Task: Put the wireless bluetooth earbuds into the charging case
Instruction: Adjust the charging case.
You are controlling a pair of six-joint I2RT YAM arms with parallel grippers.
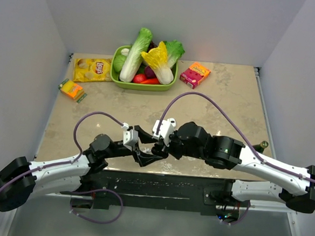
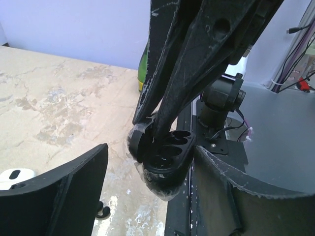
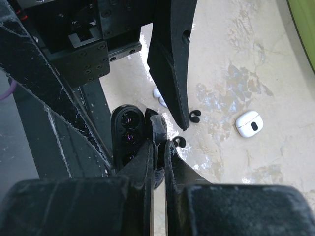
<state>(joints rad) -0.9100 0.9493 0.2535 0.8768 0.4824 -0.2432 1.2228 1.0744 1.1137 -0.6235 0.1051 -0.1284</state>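
Note:
My right gripper [image 3: 160, 147] is shut on the upright flap of a black film-wrapped holder with round wells [image 3: 127, 135], held above the table's near edge. The holder [image 2: 167, 160] hangs between the spread fingers of my open left gripper [image 2: 152, 196], against its right finger. The white charging case [image 3: 249, 124] with a dark spot lies closed on the table to the right, and also shows at the left edge of the left wrist view [image 2: 15, 176]. Two small white earbuds [image 3: 158, 96] lie partly hidden behind a left finger. In the top view both grippers [image 1: 152, 150] meet.
Two black ear hooks [image 3: 195, 116] lie on the table near the holder. A green bowl [image 1: 117, 80] of vegetables stands at the back, with a yellow chip bag [image 1: 92, 69], an orange packet [image 1: 72, 89] and a pink box [image 1: 194, 74] around it.

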